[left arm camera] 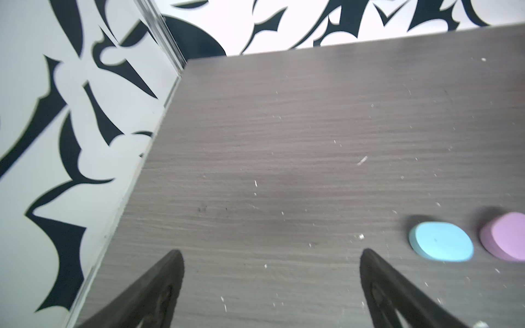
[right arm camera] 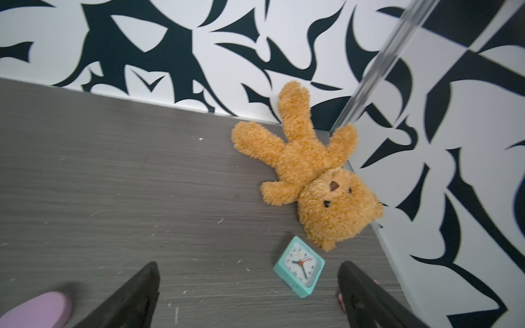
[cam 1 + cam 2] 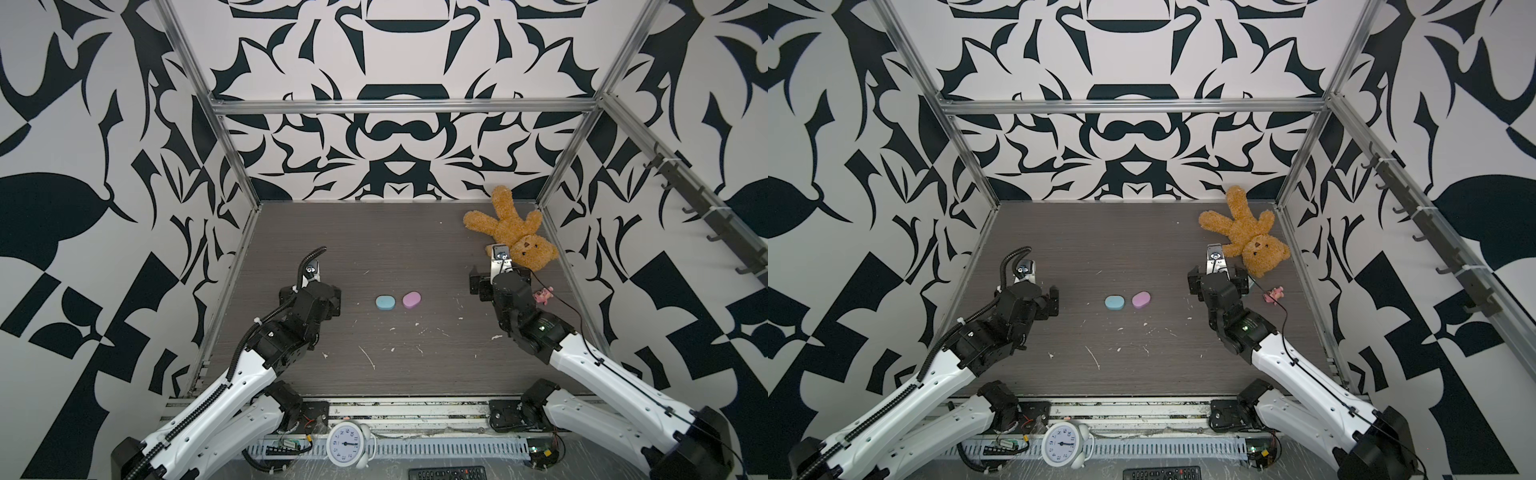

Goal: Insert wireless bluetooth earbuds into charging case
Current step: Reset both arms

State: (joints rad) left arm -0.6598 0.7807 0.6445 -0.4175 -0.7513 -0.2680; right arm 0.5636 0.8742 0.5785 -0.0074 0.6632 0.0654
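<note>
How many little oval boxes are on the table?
2. The pale blue oval plastic case lies midway between the two arms. The pink oval plastic case lies right beside it, on the brown plush teddy bear's side, with a small gap between them. The arms might hide more.

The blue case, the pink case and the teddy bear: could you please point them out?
blue case (image 3: 385, 302): in a top view, middle of its top.
pink case (image 3: 411, 300): in a top view, middle of its top.
teddy bear (image 2: 338, 207): right wrist view, on its face.
</note>
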